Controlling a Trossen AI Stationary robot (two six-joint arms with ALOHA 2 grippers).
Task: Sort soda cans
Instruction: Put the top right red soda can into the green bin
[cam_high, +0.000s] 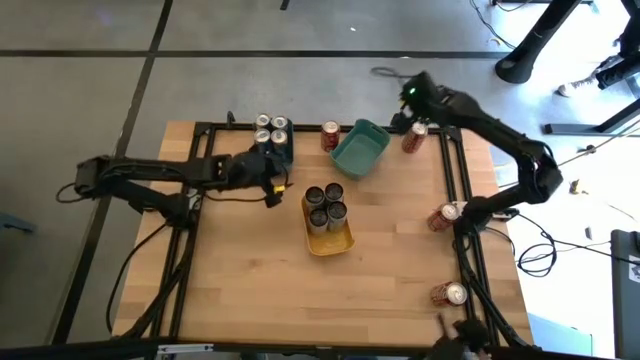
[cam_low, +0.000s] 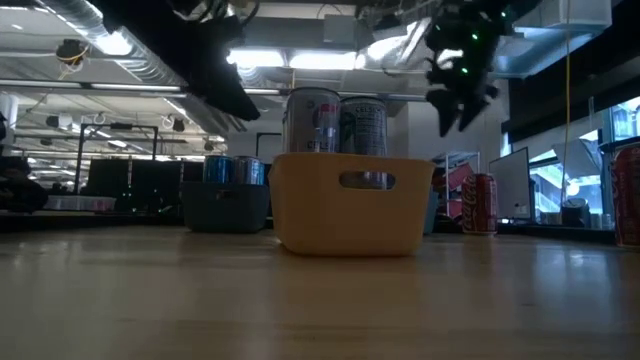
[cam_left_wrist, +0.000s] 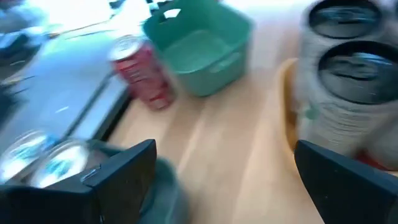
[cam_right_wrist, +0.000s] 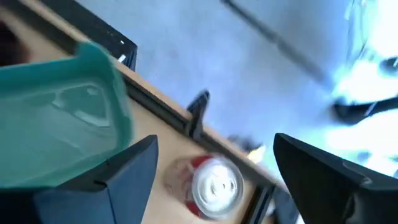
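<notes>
so the right gripper (cam_right_wrist: 211, 171) is hanging open over a red can (cam_right_wrist: 208, 183) at the table's 1 o'clock corner, while the left gripper (cam_left_wrist: 224, 180) is sitting open between the dark bin (cam_high: 278, 150) and the yellow bin (cam_high: 330, 240) holding four cans (cam_high: 326, 205).

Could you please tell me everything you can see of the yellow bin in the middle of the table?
The yellow bin is a small rectangular tub, plastic by its look, with rounded corners and an oval handle slot in its side wall, seen in the low view. It sits upright on the wooden table, near its centre. Several dark-topped soda cans stand upright inside it, rising above its rim. No gripper touches it.
</notes>
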